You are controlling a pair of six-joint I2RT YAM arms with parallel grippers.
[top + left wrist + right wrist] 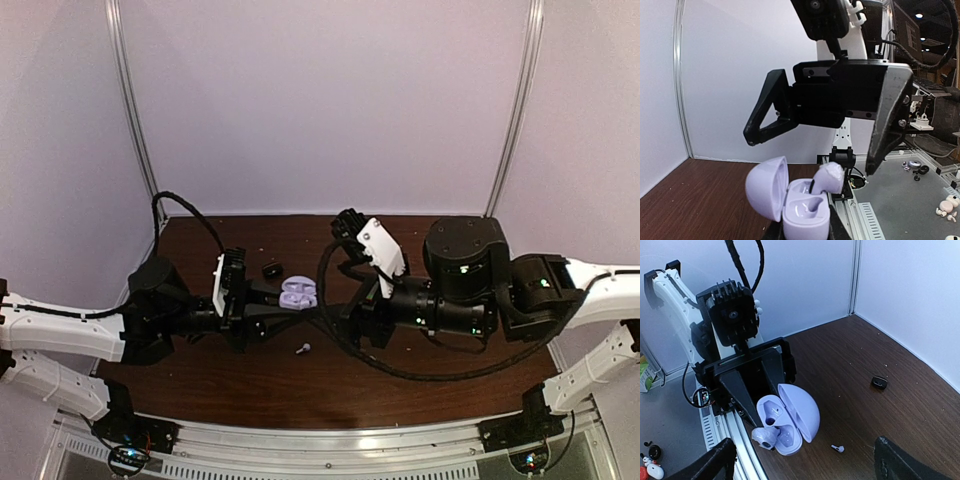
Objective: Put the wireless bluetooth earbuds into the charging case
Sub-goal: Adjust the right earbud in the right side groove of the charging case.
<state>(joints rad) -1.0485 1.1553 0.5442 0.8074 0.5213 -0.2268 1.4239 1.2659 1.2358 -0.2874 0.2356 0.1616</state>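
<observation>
Earbud (303,348) lies loose near charging case (298,293); small black item (272,269) beyond.

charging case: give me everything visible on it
The charging case is a small, glossy lavender plastic clamshell with rounded shells. Its lid is hinged wide open, tilted back from the base. The left tool clamps the base from both sides. One socket shows empty; a lavender bud sticks up from the other, not seated. The right tool hangs open close by, not touching it.
</observation>
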